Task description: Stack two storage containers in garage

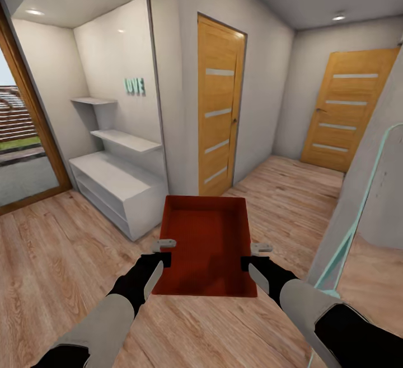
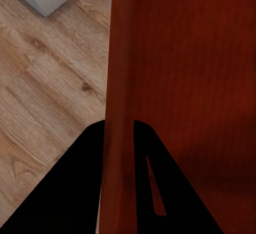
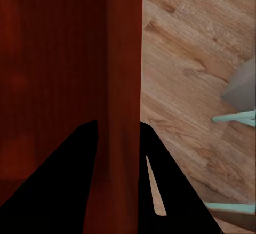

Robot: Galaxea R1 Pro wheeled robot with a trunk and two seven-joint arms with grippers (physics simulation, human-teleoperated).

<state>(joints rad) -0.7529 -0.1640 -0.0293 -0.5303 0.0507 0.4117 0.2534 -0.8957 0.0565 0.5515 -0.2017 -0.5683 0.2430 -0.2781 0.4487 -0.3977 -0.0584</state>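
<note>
One orange-red storage container [image 1: 206,239] hangs level in front of me above light wood plank flooring, open side up and empty. My left gripper [image 1: 163,249] is shut on its left wall, and my right gripper [image 1: 253,255] is shut on its right wall. In the left wrist view, black fingers [image 2: 80,191] straddle the red wall of the container [image 2: 181,74]. The right wrist view has the same grip, fingers [image 3: 170,191] on either side of the wall of the container [image 3: 53,58]. The second container is out of view.
A white shelf unit [image 1: 115,180] stands at the left wall, its corner near the container. Two honey-wood doors [image 1: 219,111] [image 1: 347,111] lie ahead down a hallway. A teal-framed panel [image 1: 358,200] leans at the right. A glass door [image 1: 22,133] is far left.
</note>
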